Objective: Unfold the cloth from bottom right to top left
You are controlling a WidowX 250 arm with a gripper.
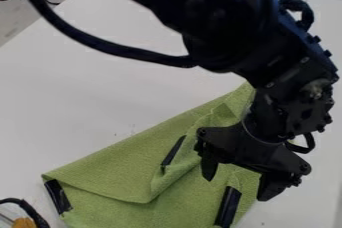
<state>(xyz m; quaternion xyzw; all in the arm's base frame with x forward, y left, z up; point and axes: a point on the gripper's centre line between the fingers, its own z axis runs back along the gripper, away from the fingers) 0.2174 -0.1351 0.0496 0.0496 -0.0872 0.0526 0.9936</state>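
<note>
Before closing the spread-open black two-finger gripper (239,178), dip only deep enough to catch the folded green cloth's (120,172) top layer.

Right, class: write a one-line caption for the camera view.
The gripper hangs open over a partly folded green cloth with black strips on a white table.

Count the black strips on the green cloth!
3: one strip at the cloth's left corner, one near its middle, one at lower right near the gripper. The arm may hide more.
</note>
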